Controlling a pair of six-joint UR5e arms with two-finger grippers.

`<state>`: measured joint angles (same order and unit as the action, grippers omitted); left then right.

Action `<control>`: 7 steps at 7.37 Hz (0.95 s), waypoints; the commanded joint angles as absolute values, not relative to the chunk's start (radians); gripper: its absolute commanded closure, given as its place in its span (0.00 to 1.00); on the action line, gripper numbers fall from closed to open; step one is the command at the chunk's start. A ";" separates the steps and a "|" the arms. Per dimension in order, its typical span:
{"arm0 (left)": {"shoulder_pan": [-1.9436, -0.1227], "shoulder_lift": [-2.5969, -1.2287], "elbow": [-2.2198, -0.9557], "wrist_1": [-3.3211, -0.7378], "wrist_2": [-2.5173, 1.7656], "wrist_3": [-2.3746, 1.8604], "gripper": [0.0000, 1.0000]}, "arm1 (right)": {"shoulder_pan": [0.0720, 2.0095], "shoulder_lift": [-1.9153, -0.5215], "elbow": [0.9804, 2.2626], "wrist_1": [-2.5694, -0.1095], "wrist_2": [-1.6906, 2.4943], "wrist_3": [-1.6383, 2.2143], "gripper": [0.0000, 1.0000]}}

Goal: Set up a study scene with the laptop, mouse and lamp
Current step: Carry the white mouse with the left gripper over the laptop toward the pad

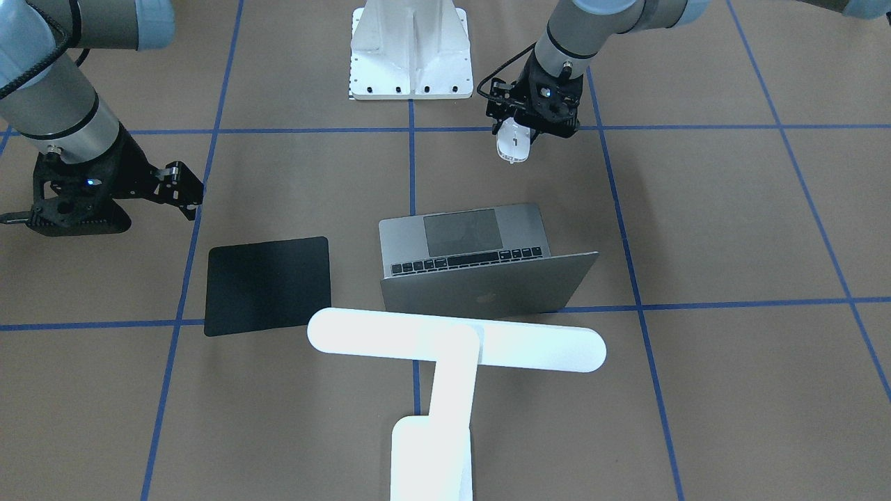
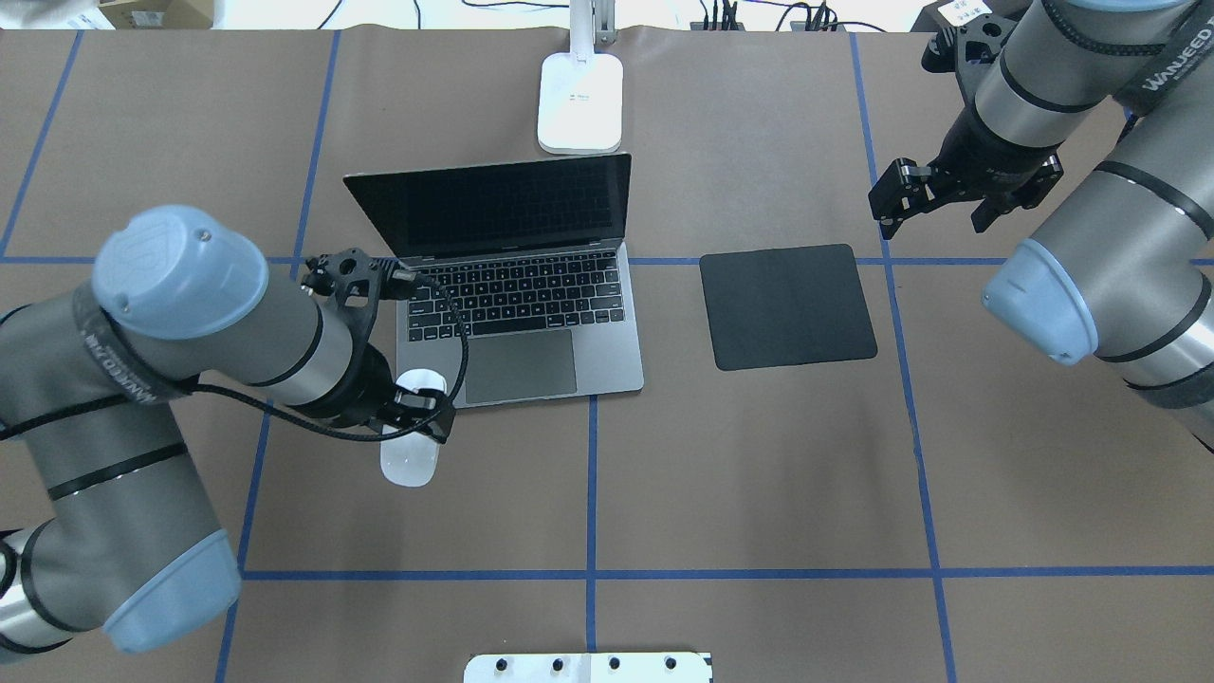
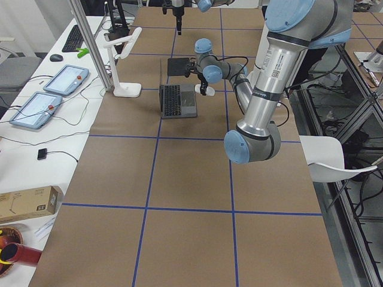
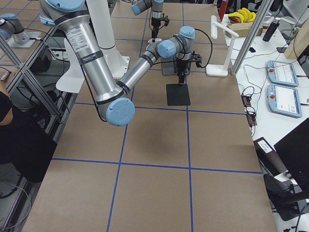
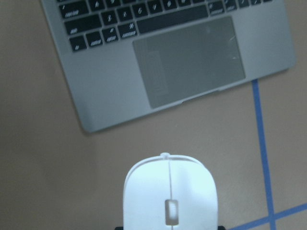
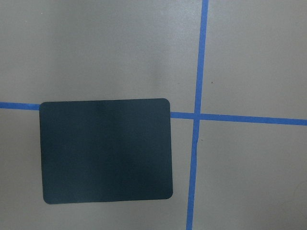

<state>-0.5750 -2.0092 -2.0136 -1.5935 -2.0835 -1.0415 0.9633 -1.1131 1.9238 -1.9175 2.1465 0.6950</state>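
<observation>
**Current state**

- The left tool [image 2: 417, 415] is closed across the sides of the mouse [image 2: 409, 453]. It grips the end nearer the laptop [image 2: 531, 313], so the rest of the shell projects toward the robot.
- The mouse is at the laptop's front corner on the robot's left, off the palm rest. It is held clear of the desk [image 2: 759, 474].
- The right tool [image 2: 934, 204] is spread wide and holds nothing. It hangs beyond the far right corner of the black mat [image 2: 787, 305], which leaves the mat unobstructed.

**Layout rationale**

- The laptop stands open with its screen toward the robot. The lamp [image 1: 456, 341] stands behind it, with its bar head above the lid.
- The mat lies to the laptop's right and is the probable seat for the mouse.
- The mouse is on the opposite side, so it would have to be carried across or handed over.
</observation>
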 commanded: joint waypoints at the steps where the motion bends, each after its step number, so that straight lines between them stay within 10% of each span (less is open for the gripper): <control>1: -0.612 -2.118 -1.921 -1.585 -2.123 -1.026 0.35 | 0.963 -1.112 1.919 -1.916 2.143 0.695 0.00; 7: -0.612 -2.391 -1.680 -1.585 -2.126 -1.038 0.35 | 0.977 -1.121 1.913 -1.917 2.141 0.693 0.00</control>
